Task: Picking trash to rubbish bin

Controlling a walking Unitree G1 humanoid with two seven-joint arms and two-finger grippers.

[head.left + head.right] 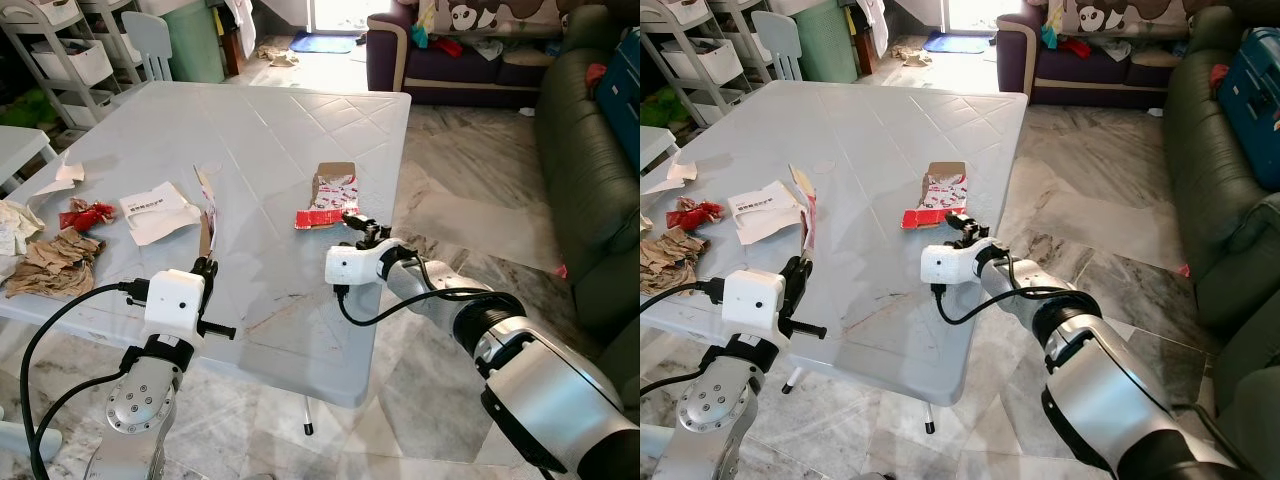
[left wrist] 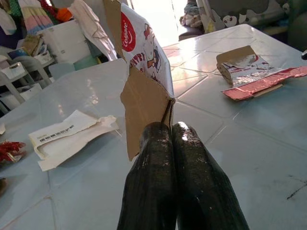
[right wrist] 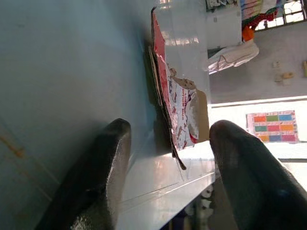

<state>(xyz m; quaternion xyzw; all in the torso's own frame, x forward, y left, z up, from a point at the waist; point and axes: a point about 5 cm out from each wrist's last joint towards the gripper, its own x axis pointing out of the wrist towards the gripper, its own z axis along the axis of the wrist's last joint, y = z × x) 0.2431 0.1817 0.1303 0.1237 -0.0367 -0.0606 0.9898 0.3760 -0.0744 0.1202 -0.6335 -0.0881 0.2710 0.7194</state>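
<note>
The left gripper [image 2: 170, 129] has its jaws closed on a torn carton [image 2: 139, 72], held upright over the surface [image 1: 270, 130], its top cut off in the wrist view. The right gripper [image 3: 168, 158] sits with jaws apart at the edge, just short of a flattened red box [image 1: 325, 200]. Crumpled paper [image 1: 45, 260] is cropped at the left.

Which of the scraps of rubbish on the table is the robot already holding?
The torn toothpaste carton, standing upright, is pinched in the shut left gripper. The flattened red box lies loose before the open right gripper; the other scraps lie untouched.
</note>
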